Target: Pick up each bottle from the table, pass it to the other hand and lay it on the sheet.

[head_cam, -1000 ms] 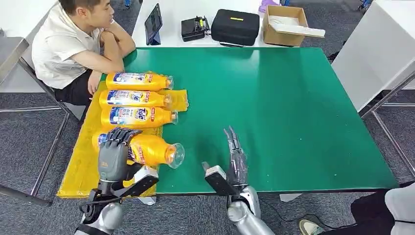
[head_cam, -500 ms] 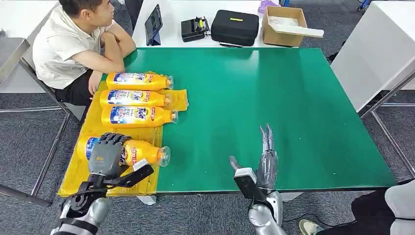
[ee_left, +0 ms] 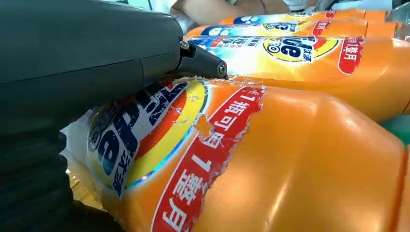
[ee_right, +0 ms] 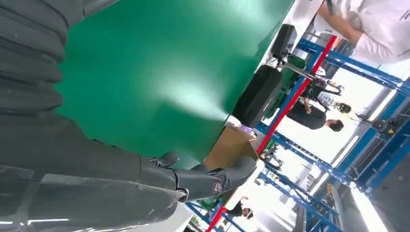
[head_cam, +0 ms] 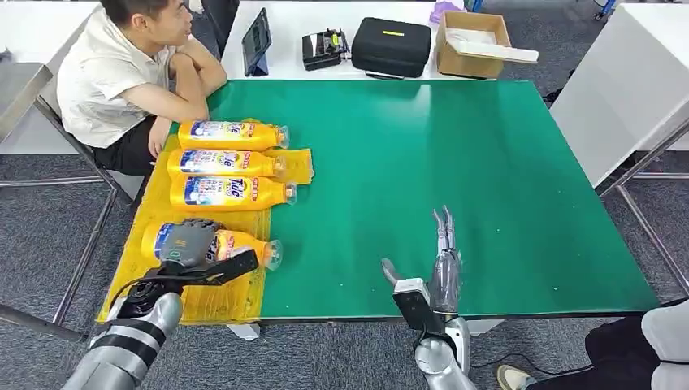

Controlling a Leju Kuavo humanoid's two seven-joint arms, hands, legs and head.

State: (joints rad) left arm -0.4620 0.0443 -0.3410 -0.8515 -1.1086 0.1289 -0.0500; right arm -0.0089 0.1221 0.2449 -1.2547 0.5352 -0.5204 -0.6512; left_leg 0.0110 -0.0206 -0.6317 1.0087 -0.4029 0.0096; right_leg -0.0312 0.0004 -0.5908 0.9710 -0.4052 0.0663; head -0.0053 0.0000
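Yellow sheet (head_cam: 203, 299) lies along the left edge of the green bench (head_cam: 455, 179), and four orange bottles rest on it on their sides, caps pointing toward the bench's middle. The nearest bottle (head_cam: 236, 245) lies at the front end of the sheet, with the left robot hand (head_cam: 188, 244) over its labelled end, fingers wrapped across the body and grasping it. In the left wrist view the same bottle (ee_left: 270, 164) sits close against the dark fingers (ee_left: 198, 60), its torn blue and red label facing the camera, with the next bottle (ee_left: 300, 53) just beyond it. In the head view that second bottle (head_cam: 231, 192), a third bottle (head_cam: 225, 162) and a fourth bottle (head_cam: 231, 134) lie side by side farther along the sheet, apart from the held one.

The right robot hand (head_cam: 439, 268) is raised above the front part of the green bench, fingers straight and held apart from the thumb, released and holding nothing. In the right wrist view its fingers (ee_right: 212, 181) stretch out over the green surface.

A person (head_cam: 122, 73) in a white shirt sits at the far left corner of the bench, arms resting on its edge. On a white table behind stand a tablet (head_cam: 256, 36), a black case (head_cam: 390, 45) and an open cardboard box (head_cam: 475, 41)
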